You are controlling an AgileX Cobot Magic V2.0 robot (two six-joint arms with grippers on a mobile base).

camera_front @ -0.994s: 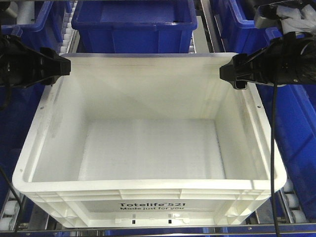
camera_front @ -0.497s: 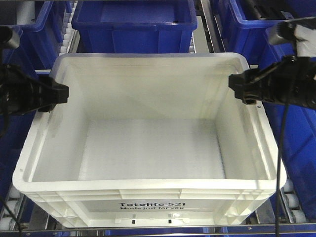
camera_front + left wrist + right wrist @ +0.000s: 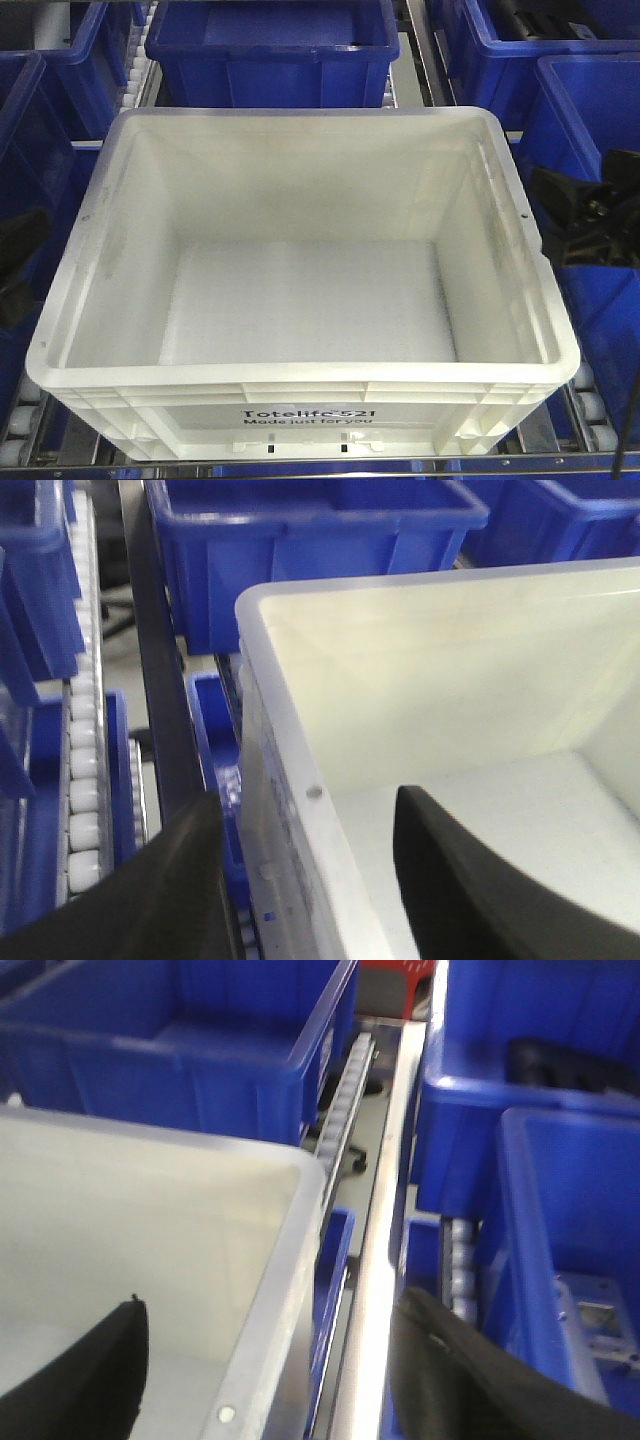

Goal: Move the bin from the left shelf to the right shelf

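The move was already done: the bin (image 3: pixel 300 290) sat mid-frame on the roller shelf (image 3: pixel 82 770) among blue totes (image 3: pixel 265 50), while my left end effector (image 3: pixel 300 880) and right end effector (image 3: pixel 265 1360) straddled its side rims, spread open, not clamped.

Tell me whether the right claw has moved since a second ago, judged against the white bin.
Yes. The right claw has dropped and pulled outward to the right, from above the white bin's back right corner to beside its right wall.
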